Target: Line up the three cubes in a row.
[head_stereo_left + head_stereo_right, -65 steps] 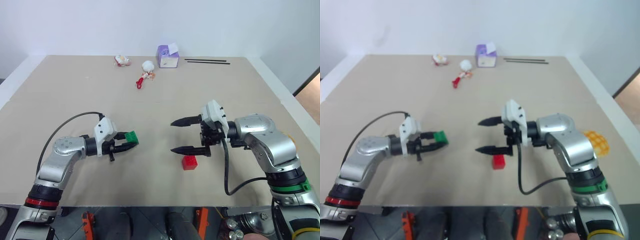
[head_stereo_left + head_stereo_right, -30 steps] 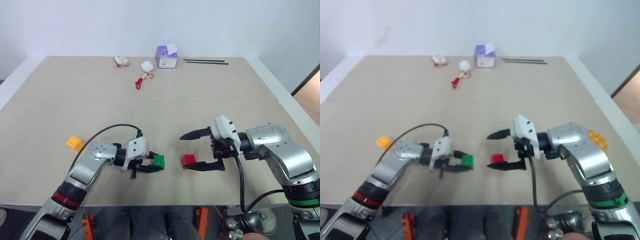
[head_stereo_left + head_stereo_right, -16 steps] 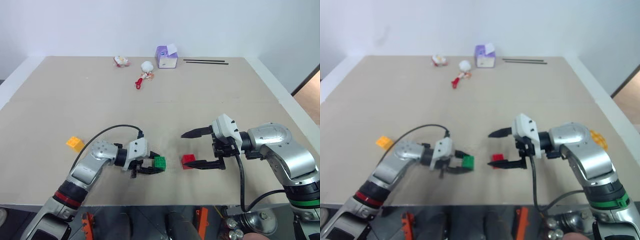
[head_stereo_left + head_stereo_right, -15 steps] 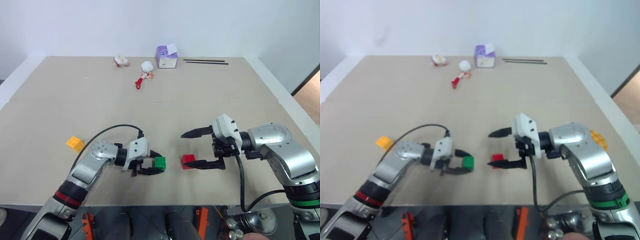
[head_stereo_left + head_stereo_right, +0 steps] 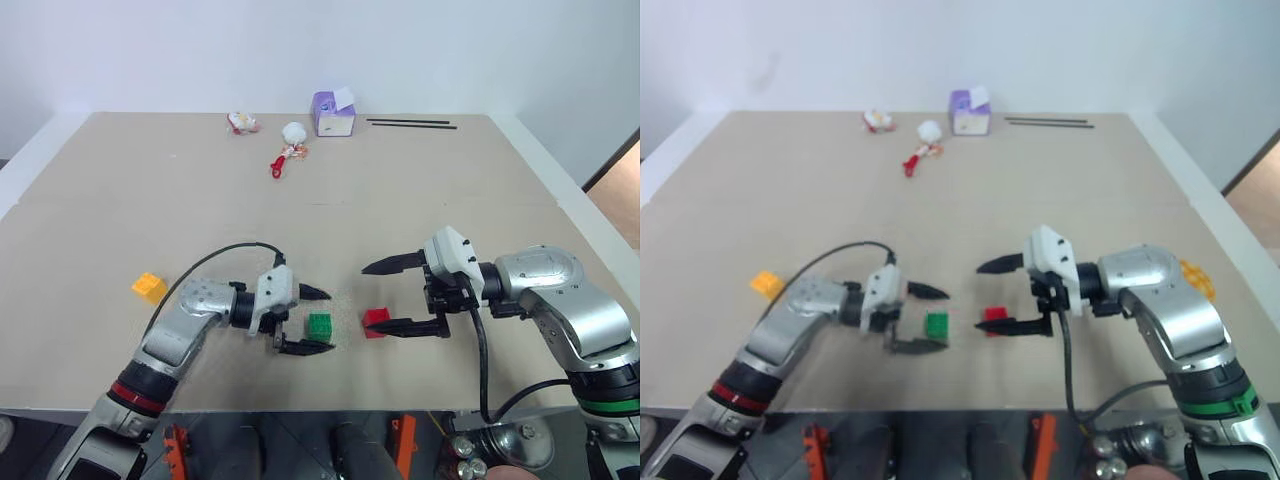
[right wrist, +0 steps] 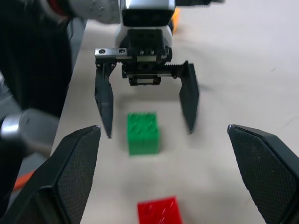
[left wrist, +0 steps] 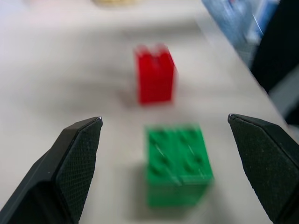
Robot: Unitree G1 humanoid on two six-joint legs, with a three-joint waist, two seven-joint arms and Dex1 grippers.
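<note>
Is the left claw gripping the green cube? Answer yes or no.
No: the left claw stands open, its fingers clear on either side of the green cube on the table.

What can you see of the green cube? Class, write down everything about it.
The green cube is a small block of glossy plastic with round studs on its top face. It sits upright and flat on the tan table, near the front edge, between the open fingers of the left hand, which do not touch it. The red cube lies a short gap to its right, not touching. Only the table is in contact with it.
</note>
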